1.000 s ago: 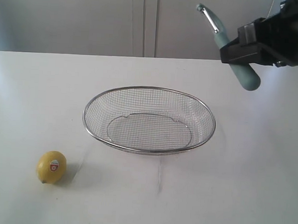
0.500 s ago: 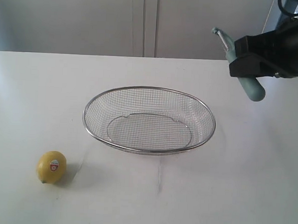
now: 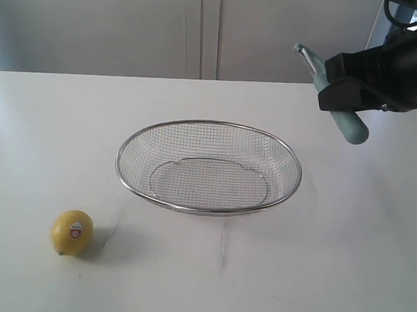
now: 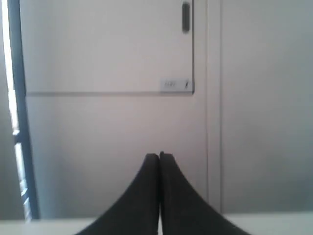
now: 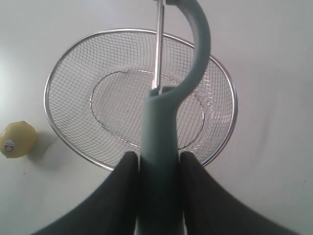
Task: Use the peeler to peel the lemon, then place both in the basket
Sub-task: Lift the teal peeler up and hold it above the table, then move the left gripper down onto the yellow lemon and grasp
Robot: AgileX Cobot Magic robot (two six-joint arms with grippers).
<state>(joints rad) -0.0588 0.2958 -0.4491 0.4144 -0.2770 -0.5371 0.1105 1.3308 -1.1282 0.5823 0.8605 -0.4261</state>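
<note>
- Your right fingers [image 5: 122, 196] have carried the peeler [image 3: 350, 125] rightward and a little lower; the lemon [image 3: 71, 233] and basket [image 3: 210, 122] have not shifted.
- In the exterior view, the lemon sits on the counter [image 3: 343, 261] front left, well apart from the basket.
- The right wrist view adds the grip itself: a finger clamps each side of the teal handle, above the basket.
- Only the left wrist view shows your left fingers [image 4: 142, 196], pressed together, empty, facing a cabinet door [image 4: 107, 49].
</note>
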